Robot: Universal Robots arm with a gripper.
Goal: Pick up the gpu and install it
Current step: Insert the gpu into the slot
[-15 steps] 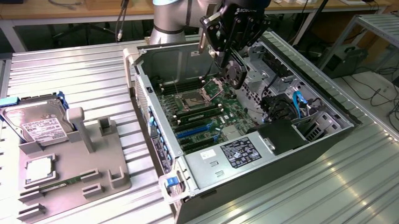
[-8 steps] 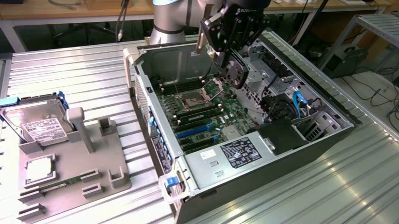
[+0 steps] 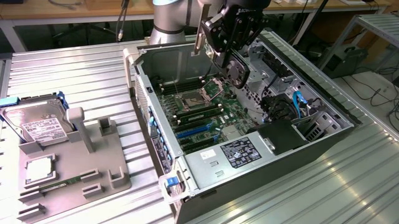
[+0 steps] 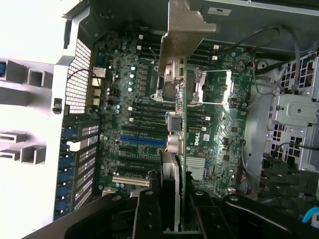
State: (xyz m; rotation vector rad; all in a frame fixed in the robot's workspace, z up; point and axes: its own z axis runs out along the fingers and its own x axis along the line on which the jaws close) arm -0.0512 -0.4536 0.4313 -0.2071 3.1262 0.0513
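Gpu (image 4: 183, 35) in narrow grip of the tool (image 4: 177, 201)

You can read one brand with confidence: the white "DELL" logo printed on the green motherboard (image 4: 195, 141), visible in the wrist view. You will also find a black-and-white label (image 3: 240, 152) on the power supply (image 3: 203, 169), a white barcode label (image 3: 42, 127) on the hard drive (image 3: 31, 111), a white sticker (image 4: 219, 10) on the case wall (image 4: 259, 20) and white lettering on the arm's black housing (image 3: 247, 10). Their print is too small or too cut off to make out.
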